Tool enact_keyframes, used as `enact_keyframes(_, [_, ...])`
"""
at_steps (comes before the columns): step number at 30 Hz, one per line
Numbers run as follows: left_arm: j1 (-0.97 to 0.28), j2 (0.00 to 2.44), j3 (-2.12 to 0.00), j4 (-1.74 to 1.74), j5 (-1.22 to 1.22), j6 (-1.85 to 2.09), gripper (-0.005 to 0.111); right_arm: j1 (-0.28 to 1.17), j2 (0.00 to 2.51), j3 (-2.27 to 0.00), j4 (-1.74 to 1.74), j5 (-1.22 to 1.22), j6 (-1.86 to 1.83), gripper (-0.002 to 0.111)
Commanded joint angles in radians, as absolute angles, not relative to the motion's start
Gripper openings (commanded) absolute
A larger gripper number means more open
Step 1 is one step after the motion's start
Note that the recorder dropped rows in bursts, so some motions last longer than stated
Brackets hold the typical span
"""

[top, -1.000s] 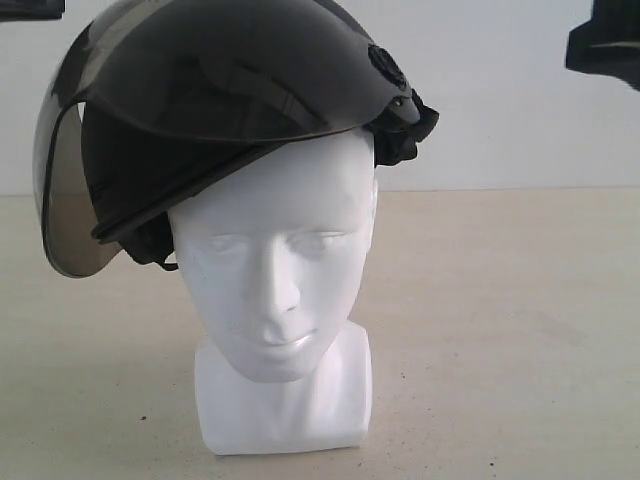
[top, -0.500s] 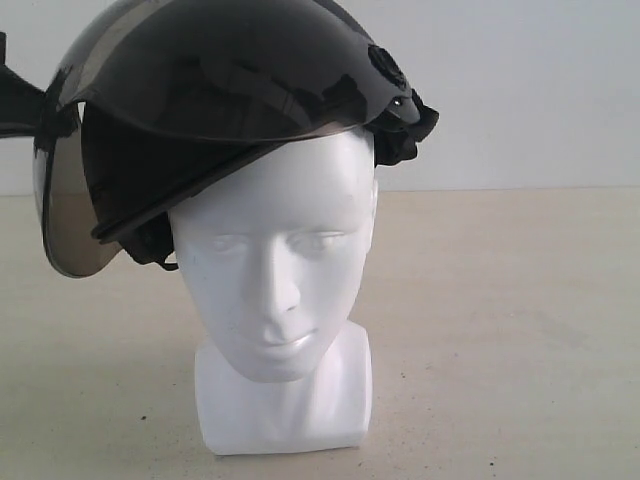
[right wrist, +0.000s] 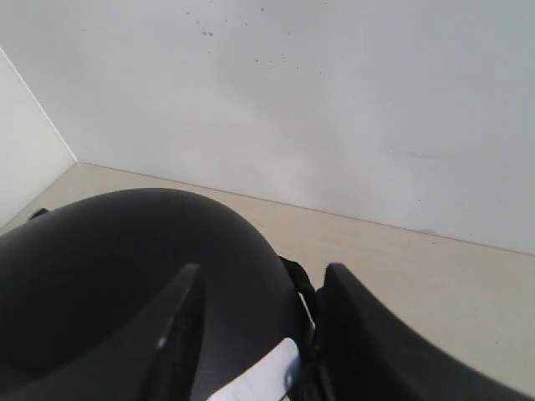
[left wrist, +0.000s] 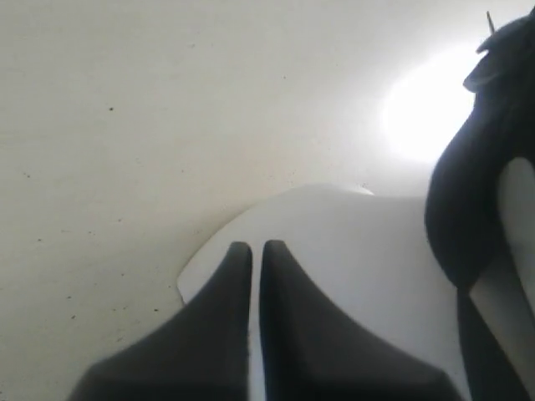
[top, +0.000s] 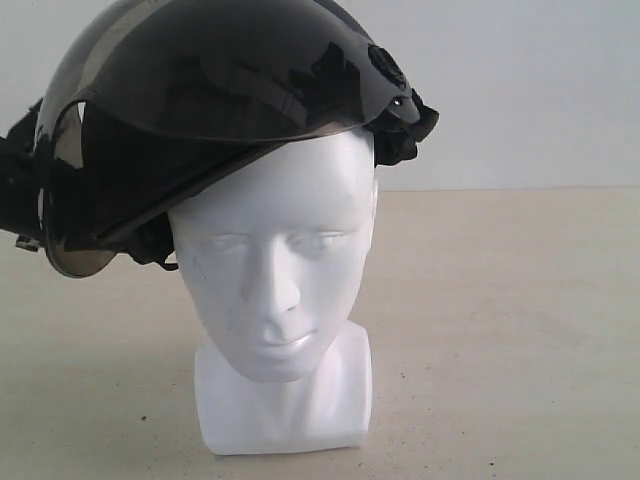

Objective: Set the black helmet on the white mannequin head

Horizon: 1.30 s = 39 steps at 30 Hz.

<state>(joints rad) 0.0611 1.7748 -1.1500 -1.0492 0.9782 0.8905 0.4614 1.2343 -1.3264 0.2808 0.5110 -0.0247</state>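
We see the black helmet (top: 200, 60) sitting on the white mannequin head (top: 275, 260), but crooked: it hangs low toward the left arm's side and rides high on the other, so the whole face below the brow is bare. Its smoke-tinted visor (top: 230, 95) is flipped up and juts out over the forehead, and its lower end drops past the temple on the low side. A bunch of black straps (top: 405, 135) sticks out at the raised side, and dark padding (top: 150, 245) shows beside the cheek on the low side. The head stands on its square base (top: 285, 410) on the beige worktop (top: 500, 330), well forward of the far edge where the white wall (top: 520, 90) rises. The left gripper (top: 18, 195) is a dark shape just beside the low end of the visor, partly hidden behind the tinted plastic; in its wrist view its fingers stand almost together with only a slit between them and nothing caught there. The right gripper (right wrist: 263, 269) is above the helmet's matte shell, fingers apart and gripping nothing.
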Motion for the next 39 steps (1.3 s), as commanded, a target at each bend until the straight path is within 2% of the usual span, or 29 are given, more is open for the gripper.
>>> enact_keyframes(1, [0.034,1.832,-1.178,-1.073,0.943,0.925,0.004,0.459,1.221,-1.339,0.336,0.485,-0.081,0.043])
enact_keyframes(10, [-0.021,1.861,-1.266,-1.111,1.066,0.961,0.004,0.459,1.167,-1.339,0.352,0.462,-0.08,0.043])
enact_keyframes(23, [-0.021,1.861,-1.268,-1.231,1.216,1.01,0.004,0.459,1.107,-1.339,0.338,0.461,-0.08,0.043])
enact_keyframes(39, [-0.021,1.78,-1.282,-1.32,1.221,1.03,0.004,0.459,1.107,-1.339,0.22,0.477,0.0,0.043])
